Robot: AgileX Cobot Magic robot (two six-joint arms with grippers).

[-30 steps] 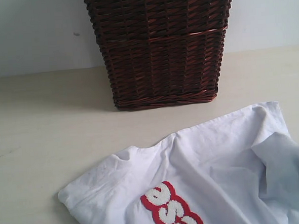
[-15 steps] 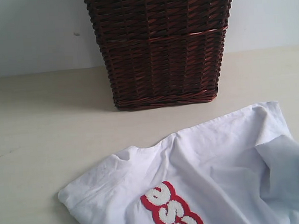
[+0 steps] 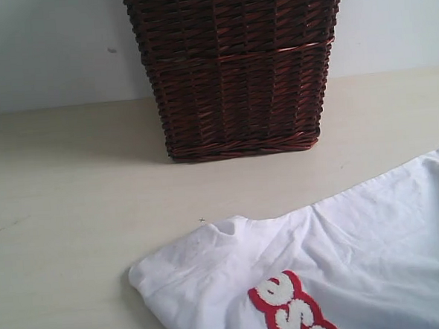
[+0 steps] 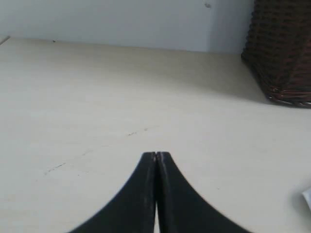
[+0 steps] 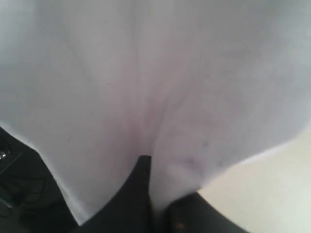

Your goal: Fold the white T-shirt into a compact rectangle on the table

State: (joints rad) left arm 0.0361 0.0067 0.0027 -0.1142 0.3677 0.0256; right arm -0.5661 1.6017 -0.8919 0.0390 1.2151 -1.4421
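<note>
White T-shirt point(image 3: 359, 260): soft, lightly creased white cloth lying flat on the bench point(image 3: 74, 218) at the lower right of the exterior view and running off the lower and right edges. Its nearest visible corner is a rounded, doubled-over fold at the left. A red band point(image 3: 292, 313) carrying puffy white letters slants across the cloth toward the lower edge. In the right wrist view the fabric fills most of the picture, its creases converging on a pleat pinched in the right end effector point(image 5: 154, 179). Bench: smooth, pale cream, with a few small dark specks.
</note>
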